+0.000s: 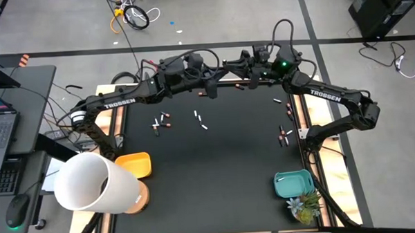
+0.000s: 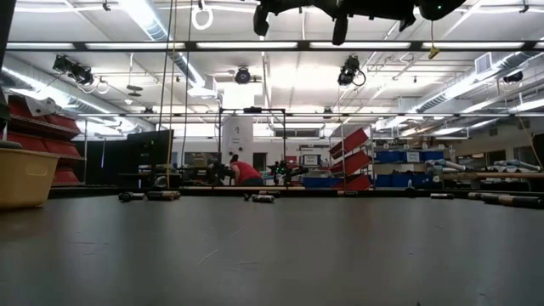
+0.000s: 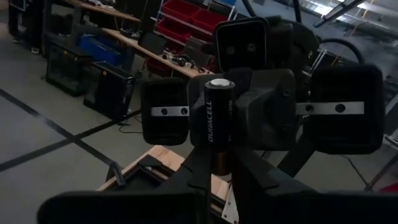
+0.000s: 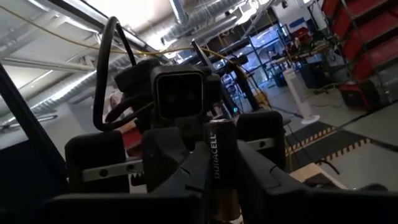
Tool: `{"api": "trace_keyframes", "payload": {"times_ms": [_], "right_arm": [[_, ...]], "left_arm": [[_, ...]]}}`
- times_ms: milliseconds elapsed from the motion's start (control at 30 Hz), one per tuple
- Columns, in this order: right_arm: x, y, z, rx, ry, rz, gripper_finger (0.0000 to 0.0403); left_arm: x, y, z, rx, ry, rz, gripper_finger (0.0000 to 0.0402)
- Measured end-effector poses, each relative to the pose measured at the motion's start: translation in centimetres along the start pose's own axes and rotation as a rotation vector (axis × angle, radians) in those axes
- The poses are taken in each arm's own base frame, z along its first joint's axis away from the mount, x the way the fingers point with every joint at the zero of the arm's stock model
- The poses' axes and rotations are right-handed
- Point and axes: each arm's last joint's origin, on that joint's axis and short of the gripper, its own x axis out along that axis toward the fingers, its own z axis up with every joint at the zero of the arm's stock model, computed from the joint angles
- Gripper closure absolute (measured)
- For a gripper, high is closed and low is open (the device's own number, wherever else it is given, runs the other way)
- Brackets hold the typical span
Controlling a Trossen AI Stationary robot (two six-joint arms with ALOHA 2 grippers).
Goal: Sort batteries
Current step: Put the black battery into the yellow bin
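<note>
A black Duracell battery (image 3: 218,118) with a copper-coloured end stands upright high above the table's far middle. My left gripper (image 3: 219,160) and my right gripper (image 4: 221,177) meet there head-on, each shut on it. The same battery (image 4: 220,152) shows in the right wrist view. In the high view the two grippers (image 1: 228,69) face each other over the far edge. Several more batteries lie loose on the black mat: one group at the left (image 1: 160,122), a pair in the middle (image 1: 201,120), and others near the right edge (image 1: 285,134). My left gripper pinches the battery's lower part, by the copper end (image 3: 221,163), between its two fingers. The fingers come level and lie across the battery, which stands upright, clear of the table. My right gripper has its two fingers on either side of the same battery's lower part (image 4: 222,186), coming level from the opposite side and across it. The upper black half (image 4: 220,140) stands up above the fingers.
A yellow bin (image 1: 134,164) and a large white cup (image 1: 92,183) stand at the near left. At the near right are a teal bin (image 1: 293,183) and a small plant (image 1: 304,206). The mat's middle (image 1: 223,157) is bare.
</note>
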Motion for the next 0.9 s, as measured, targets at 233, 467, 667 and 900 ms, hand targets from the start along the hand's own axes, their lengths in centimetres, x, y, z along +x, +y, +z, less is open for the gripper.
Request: {"api": "trace_keyframes", "payload": {"times_ms": [233,467,667,900], "right_arm": [[0.0,-0.1,-0.1,0.024,0.014,0.0,0.0305],[-0.6,-0.8,0.3,0.061,0.045,0.028,0.0257],[-1.9,-1.3,1.4,0.041,0.027,0.011,0.0238],[-3.6,-2.5,0.9,0.045,0.158,-0.127,0.0244]], "left_arm": [[0.0,0.1,-0.3,0.005,0.03,0.013,0.0358],[-0.8,0.2,-0.1,0.008,0.075,0.037,0.0358],[-3.5,0.2,0.7,0.037,0.188,0.102,0.0358],[-9.0,0.0,0.3,-0.031,0.554,0.094,0.0358]]}}
